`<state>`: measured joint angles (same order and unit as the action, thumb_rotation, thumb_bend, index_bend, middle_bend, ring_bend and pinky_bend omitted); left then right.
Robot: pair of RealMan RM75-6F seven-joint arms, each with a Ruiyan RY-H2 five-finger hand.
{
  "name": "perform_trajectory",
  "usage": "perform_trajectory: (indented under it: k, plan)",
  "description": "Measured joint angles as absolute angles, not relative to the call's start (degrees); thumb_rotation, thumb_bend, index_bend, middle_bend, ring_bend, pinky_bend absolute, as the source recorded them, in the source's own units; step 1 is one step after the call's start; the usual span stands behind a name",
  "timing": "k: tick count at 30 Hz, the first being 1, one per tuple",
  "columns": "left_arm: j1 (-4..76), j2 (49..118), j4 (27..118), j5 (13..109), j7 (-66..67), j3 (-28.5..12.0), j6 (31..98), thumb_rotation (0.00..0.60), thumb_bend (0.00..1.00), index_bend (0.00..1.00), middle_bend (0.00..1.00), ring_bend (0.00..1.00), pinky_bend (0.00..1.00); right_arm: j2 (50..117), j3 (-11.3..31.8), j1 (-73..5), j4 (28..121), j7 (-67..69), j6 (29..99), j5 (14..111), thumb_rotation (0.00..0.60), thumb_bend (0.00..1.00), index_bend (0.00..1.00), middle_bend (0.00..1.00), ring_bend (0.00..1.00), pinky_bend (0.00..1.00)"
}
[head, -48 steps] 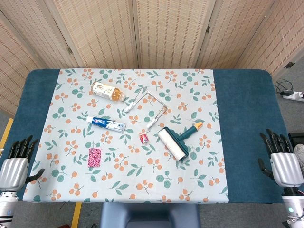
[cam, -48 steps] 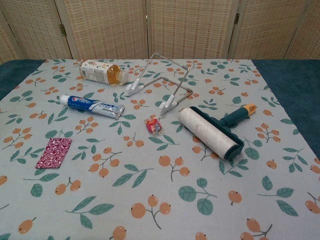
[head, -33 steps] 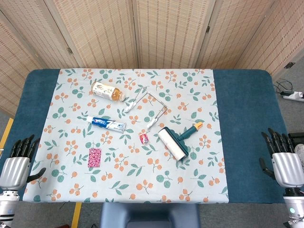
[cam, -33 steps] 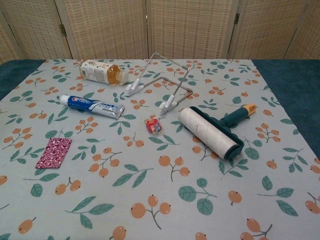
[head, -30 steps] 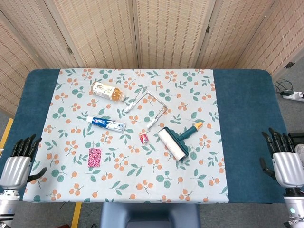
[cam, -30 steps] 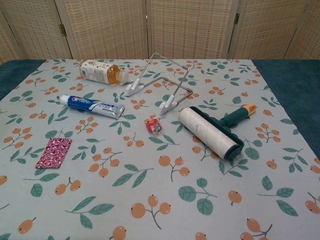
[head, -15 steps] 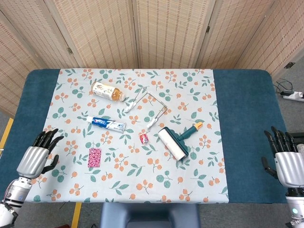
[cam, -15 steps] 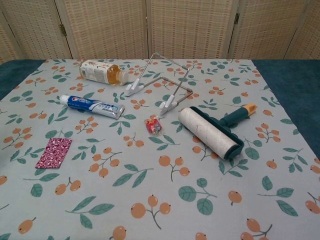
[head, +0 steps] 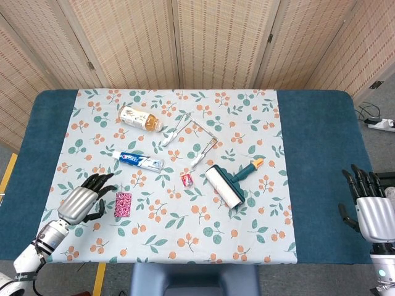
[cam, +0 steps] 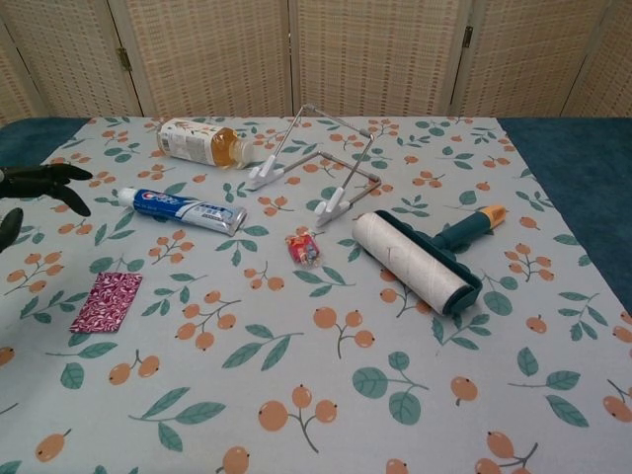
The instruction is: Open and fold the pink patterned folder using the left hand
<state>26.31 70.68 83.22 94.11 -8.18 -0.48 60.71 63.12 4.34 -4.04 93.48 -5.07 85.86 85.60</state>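
1. Pink patterned folder (head: 123, 204) lying flat and closed on the floral cloth (head: 259, 129), near-left part of the bench (head: 321, 154).
2. Long axis running near-to-far, tilted slightly so the far end leans right.
3. Left hand (head: 82, 200) just left of the folder, fingers spread and pointing toward it, holding nothing, not touching it.
4. Right hand (head: 371, 209) off the near-right edge of the bench, fingers apart, holding nothing.
5. Toothpaste tube (head: 138, 161) beyond the folder; lint roller (head: 229, 184) and small red packet (head: 187, 179) to its right.
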Motion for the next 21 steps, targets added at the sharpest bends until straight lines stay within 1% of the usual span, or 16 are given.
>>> perform_trajectory:
  k: [8,21]
  plan:
    - [28.5,74.4,80.0,92.2,-7.3,1.1,56.1,0.277,0.88,0.26,0.01,0.00,0.00,63.1,4.4,-4.2,93.5,-5.0,85.5,85.4,0.600,0.46,0.00,0.00,0.00,0.00]
    - [29.1,77.5,77.0,89.7,-5.5,2.8,54.0,0.274,0.87,0.27,0.00,0.00,0.00,63.5,4.4,-4.6,93.1,-4.7,84.7,85.1,0.600,0.46,0.00,0.00,0.00,0.00]
